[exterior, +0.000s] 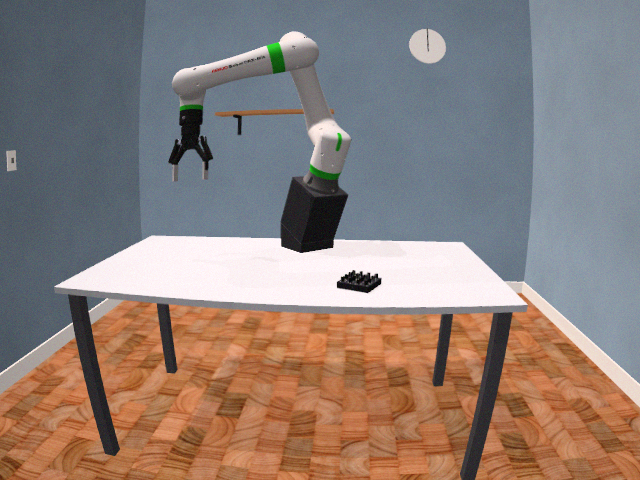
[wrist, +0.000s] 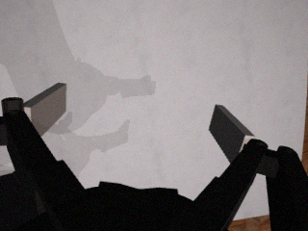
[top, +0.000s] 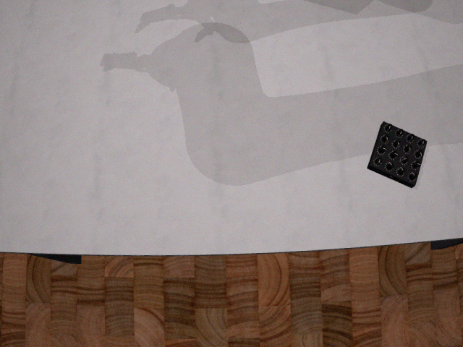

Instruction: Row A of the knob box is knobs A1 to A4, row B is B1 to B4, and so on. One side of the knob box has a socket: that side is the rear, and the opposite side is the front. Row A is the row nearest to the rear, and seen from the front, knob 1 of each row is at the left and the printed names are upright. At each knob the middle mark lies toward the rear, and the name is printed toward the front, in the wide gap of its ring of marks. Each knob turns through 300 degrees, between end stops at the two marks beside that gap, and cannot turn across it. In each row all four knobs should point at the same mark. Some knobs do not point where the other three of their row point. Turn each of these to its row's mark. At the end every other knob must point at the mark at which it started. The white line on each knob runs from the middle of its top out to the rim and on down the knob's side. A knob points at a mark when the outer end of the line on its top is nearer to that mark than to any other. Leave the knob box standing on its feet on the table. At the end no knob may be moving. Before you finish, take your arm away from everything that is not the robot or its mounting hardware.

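Note:
The knob box (top: pixel 398 153) is a small black square box with several knobs in rows. It stands on the white table near the right front edge, turned at an angle. It also shows in the exterior view (exterior: pixel 359 281). The knob lines are too small to read. My gripper (exterior: pixel 190 173) is open and empty. It hangs high above the table's far left side, far from the box. In the wrist view my gripper (wrist: pixel 141 107) has its two fingers spread wide over bare white table, and the box is out of that view.
The arm's black base (exterior: pixel 312 214) stands at the back middle of the table. The table's front edge (top: pixel 224 251) runs close below the box, with wooden floor beyond. A wall shelf (exterior: pixel 258 112) hangs behind the arm.

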You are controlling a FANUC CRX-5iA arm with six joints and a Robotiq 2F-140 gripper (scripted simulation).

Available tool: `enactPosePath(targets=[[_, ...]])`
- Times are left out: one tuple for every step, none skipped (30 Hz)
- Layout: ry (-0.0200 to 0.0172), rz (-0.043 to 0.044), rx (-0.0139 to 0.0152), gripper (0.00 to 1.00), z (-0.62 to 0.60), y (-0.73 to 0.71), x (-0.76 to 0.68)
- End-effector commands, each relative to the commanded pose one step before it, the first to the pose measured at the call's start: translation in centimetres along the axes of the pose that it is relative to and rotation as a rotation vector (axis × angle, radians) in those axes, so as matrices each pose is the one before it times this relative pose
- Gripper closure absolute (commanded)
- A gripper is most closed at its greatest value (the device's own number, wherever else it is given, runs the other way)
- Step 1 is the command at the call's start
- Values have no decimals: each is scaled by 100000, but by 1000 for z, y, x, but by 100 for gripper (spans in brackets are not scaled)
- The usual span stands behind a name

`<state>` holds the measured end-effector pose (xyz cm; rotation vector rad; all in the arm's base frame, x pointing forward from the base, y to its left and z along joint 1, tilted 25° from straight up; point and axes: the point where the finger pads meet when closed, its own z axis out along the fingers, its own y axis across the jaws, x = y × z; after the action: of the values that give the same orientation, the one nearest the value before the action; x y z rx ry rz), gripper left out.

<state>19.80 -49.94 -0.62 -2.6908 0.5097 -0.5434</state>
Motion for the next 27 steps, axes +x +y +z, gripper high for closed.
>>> enactPosePath(targets=[[-538,446,-193,0,255,-315,347],[-489,363,-139,0,241,-298,297],[-641,478,-195,0,319,-404,391],[-796,598,-264,0,400,-522,488],[-947,718,-347,0,481,-654,584],[-1085,834,-445,0,561,-798,674],[-1204,942,-557,0,636,-954,756],[-1154,924,-604,0,625,-994,733],[-732,600,-422,0,404,-678,470],[-765,640,-477,0,432,-753,496],[-742,637,-501,0,431,-780,487],[0,0,0,0,0,0,0],[0,0,0,0,0,0,0],[-1361,1219,-1034,0,832,-1580,912],[-916,870,-797,0,591,-1208,629],[-460,456,-437,0,308,-662,321],[-528,544,-537,0,368,-815,374],[-512,553,-563,0,374,-858,370],[-476,542,-569,0,366,-872,351],[-440,531,-572,0,358,-884,331],[-402,519,-572,0,349,-893,311],[-366,507,-571,0,341,-903,291],[-330,496,-568,0,333,-913,270],[-294,484,-563,0,324,-921,249],[-258,474,-557,0,316,-930,229],[-223,463,-548,0,308,-937,207],[-189,453,-538,0,300,-944,186]])
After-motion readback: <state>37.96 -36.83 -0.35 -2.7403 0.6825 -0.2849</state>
